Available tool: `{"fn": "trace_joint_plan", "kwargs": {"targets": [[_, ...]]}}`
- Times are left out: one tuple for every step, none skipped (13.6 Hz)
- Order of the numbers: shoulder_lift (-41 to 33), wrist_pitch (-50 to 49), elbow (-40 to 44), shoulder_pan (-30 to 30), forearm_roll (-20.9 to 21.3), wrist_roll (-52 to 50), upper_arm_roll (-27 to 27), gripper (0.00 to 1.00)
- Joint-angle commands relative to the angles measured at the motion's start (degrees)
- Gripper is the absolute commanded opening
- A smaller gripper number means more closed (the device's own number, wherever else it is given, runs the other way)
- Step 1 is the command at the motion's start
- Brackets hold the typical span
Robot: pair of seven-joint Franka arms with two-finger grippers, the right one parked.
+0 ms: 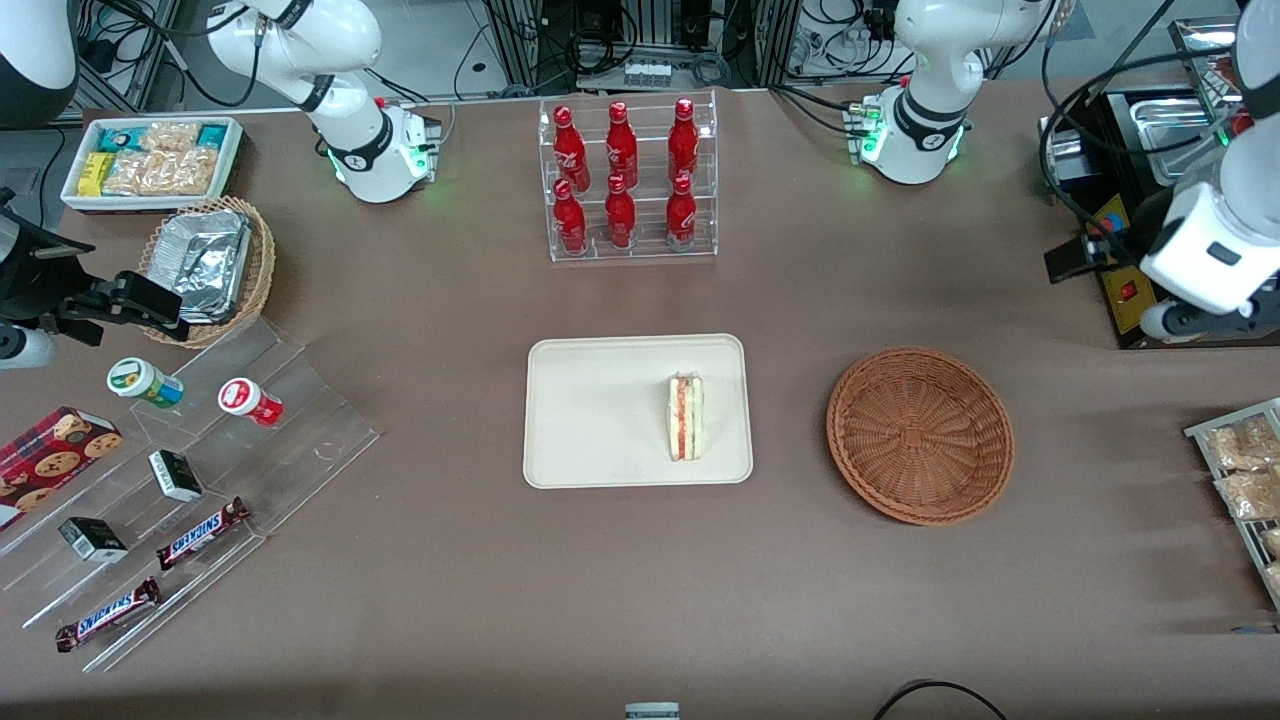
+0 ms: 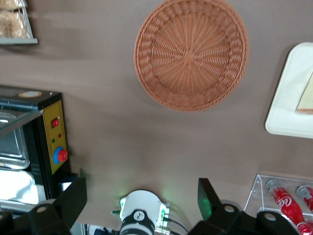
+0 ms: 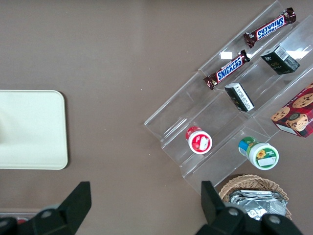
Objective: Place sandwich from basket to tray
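Note:
The sandwich [image 1: 685,417], a white-bread wedge with red, orange and green layers, lies on the cream-white tray [image 1: 600,410], on the part nearest the basket. The reddish-brown wicker basket [image 1: 920,435] stands empty beside the tray, toward the working arm's end. My left gripper [image 1: 1185,322] hangs open and empty high above the table, beside the basket toward the working arm's end. In the left wrist view the dark fingers [image 2: 73,196] stand wide apart around the gripper's middle [image 2: 141,196]. That view also shows the empty basket [image 2: 191,53], the tray's edge [image 2: 286,105] and a sliver of the sandwich [image 2: 305,100].
A clear rack of red bottles [image 1: 628,180] stands farther from the camera than the tray. A black appliance with a yellow panel [image 1: 1120,260] and a rack of bagged snacks [image 1: 1245,480] lie at the working arm's end. An acrylic stepped stand [image 1: 180,480] lies at the parked arm's end.

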Motion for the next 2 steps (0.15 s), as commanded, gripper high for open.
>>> {"fn": "trace_joint_plan", "kwargs": {"targets": [[-6.1,0.2,-6.9,-1.4,-1.2,1.2,2.1,1.00],[-6.8,0.2,-7.9,-1.5,-1.9,2.5,2.9,1.00]]}}
